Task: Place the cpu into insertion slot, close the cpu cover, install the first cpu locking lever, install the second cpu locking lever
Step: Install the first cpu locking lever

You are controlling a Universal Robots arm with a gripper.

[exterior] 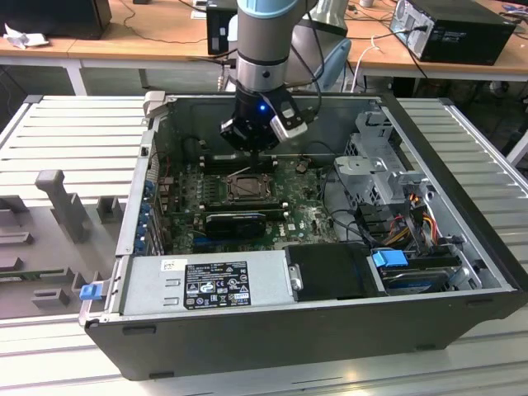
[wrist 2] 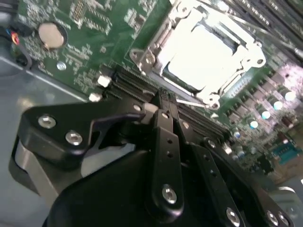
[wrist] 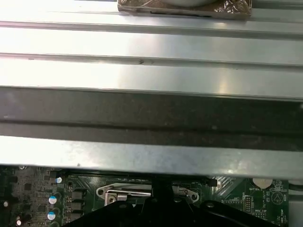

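- One gripper (wrist 2: 165, 101), fingers pinched together with nothing visibly between them, hangs just beside the insertion slot (wrist 2: 203, 54).
- Cpu (wrist 2: 201, 52) seems seated, framed by the cpu cover (wrist 2: 165, 33).
- Judgement: press the lever slowly, avoiding memory slots (wrist 2: 137, 87).

Exterior view: high and back from the open dark-grey metal computer case (exterior: 272, 330), looking down into it, whole green circuit board (exterior: 309, 216) in sight. Second wrist view: riding low behind the black jointed hand (wrist 2: 163, 97), very close, facing past its tips toward the square metal-rimmed insertion slot (wrist 2: 201, 49). First wrist view: aimed flatter, across the case's grey wall (wrist: 151, 113). Shared by all three: the slot (wrist: 142, 194) (exterior: 247, 186) and surrounding board.
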